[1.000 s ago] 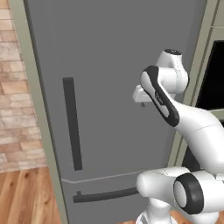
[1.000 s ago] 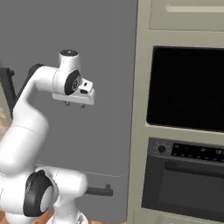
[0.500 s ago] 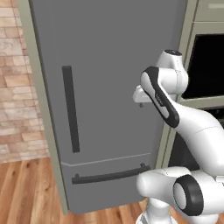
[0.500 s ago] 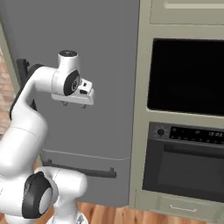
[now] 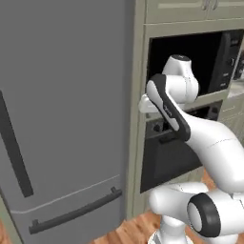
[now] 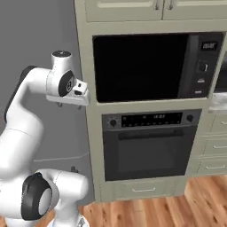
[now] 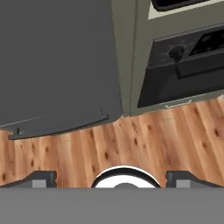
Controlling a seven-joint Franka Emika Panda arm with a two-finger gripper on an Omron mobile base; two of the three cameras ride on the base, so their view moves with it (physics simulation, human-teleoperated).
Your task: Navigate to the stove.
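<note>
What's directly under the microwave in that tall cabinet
The black wall oven sits under the microwave, then a drawer above the wood floor. Oven's interior is hidden behind its dark door.

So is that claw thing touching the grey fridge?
Apart. In the hand view the gripper points down at the wood floor, its fingertips spread, with the fridge standing well beyond them.

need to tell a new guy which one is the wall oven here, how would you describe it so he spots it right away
Find the tall grey fridge, then the cream cabinet column right beside it. The wall oven is the lower of two black appliances built into that column, directly under the microwave. Unlike the microwave, it has a horizontal bar handle across its door and a control strip with a round knob at each end.
</note>
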